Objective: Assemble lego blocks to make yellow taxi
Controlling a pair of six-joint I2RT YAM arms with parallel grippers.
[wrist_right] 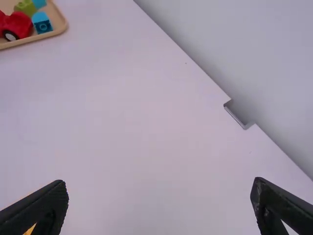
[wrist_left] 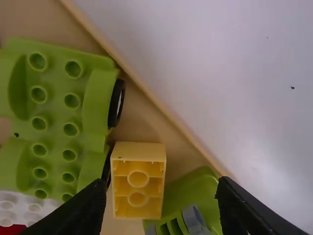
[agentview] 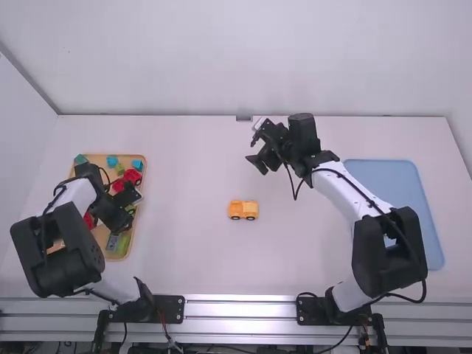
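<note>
At the near half of the wooden tray (agentview: 144, 193), your left tool (wrist_left: 161, 185) hangs over the parts with its fingers partly open and nothing held; a yellow block (wrist_left: 138, 181) lies between them, hollow underside up. That placing looks meant for a pick, and since the block is upside down, you will probably have to turn it before its studs can face upward. Mind the crowding inside the tray: a green wheeled base (wrist_left: 54, 98) sits just beside the block, its black wheel (wrist_left: 116, 103) close by, and a light green piece (wrist_left: 195, 183) with a grey part (wrist_left: 193, 218) lies at the other side, partly in the closing path, so a finger could catch it. A white block (wrist_left: 22, 209) is beside the green base. Out on the table (agentview: 199, 258), well apart to the right of the tray, the yellow taxi body (agentview: 243, 210) stands upright on its wheels, with room around it for adding a part. Farther right of the tray lies a blue mat (agentview: 398, 221). Beyond the taxi body, your right tool (wrist_right: 160, 185) is wide open and empty, perhaps kept aside to steady the build. At the tray's far end are a red car (wrist_right: 17, 24) and teal blocks (wrist_right: 42, 22).
</note>
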